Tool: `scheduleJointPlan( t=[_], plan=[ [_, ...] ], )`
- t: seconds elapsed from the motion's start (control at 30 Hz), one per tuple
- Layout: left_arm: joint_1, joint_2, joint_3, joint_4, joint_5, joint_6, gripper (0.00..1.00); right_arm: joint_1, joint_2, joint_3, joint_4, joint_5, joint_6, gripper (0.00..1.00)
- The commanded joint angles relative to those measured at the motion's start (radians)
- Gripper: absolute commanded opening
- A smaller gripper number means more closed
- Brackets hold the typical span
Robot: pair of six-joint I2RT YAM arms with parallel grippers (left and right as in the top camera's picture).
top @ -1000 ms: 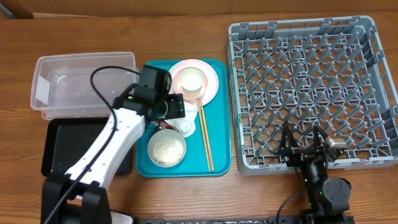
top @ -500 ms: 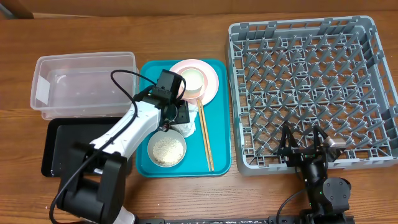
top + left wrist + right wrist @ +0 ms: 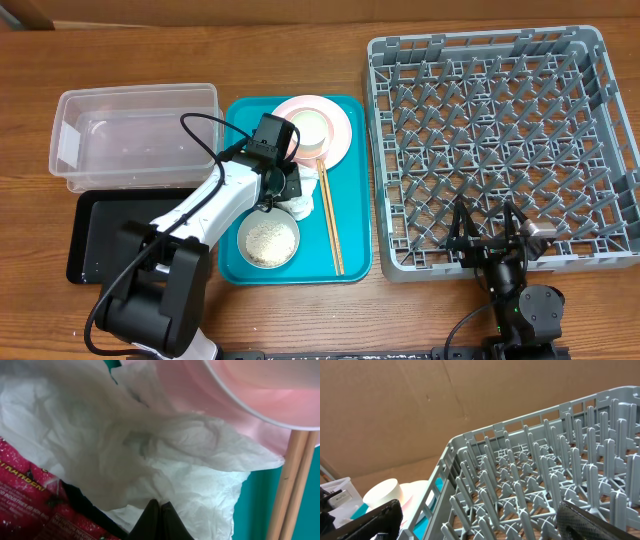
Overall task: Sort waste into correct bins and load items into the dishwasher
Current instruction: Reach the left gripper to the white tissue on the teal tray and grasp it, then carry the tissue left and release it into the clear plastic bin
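White paper of the crumpled napkin [image 3: 150,455] fills the view around the left gripper [image 3: 157,517], whose jaws are pressed fully together against it on the teal tray [image 3: 352,200]. I cannot tell whether any paper is pinched. Its arm slants in from near-left. The right gripper [image 3: 487,232] gapes wide by the rack [image 3: 480,40].

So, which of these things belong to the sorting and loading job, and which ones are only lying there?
Job: napkin, red wrapper, rice, bowl, pink plate, white cup, chopsticks, clear tub, black tray, dish rack.
Not the job: teal tray (only carries the things), wooden table, cardboard behind.
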Motion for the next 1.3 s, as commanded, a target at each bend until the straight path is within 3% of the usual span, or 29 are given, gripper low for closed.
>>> scheduleJointPlan(
  t=[0.0,0.3,0.53,0.97,1.27],
  plan=[
    [-0.005,0.014,0.029,-0.027,-0.018,-0.006,0.04,0.000,-0.009,-0.011,0.007,-0.006,-0.003,1.00],
    [0.021,-0.038,0.327,-0.266,-0.022,0.059,0.04,0.000,-0.009,-0.011,0.007,-0.006,-0.003,1.00],
    [0.130,-0.039,0.547,-0.479,-0.022,0.103,0.04,0.000,-0.009,-0.011,0.007,-0.006,-0.003,1.00],
    [0.520,-0.034,0.593,-0.507,-0.127,0.121,0.04,0.000,-0.009,-0.011,0.007,-0.006,-0.003,1.00],
    [0.651,0.002,0.565,-0.422,-0.125,0.106,0.04,0.000,-0.009,-0.011,0.007,-0.006,-0.003,1.00]
  ],
)
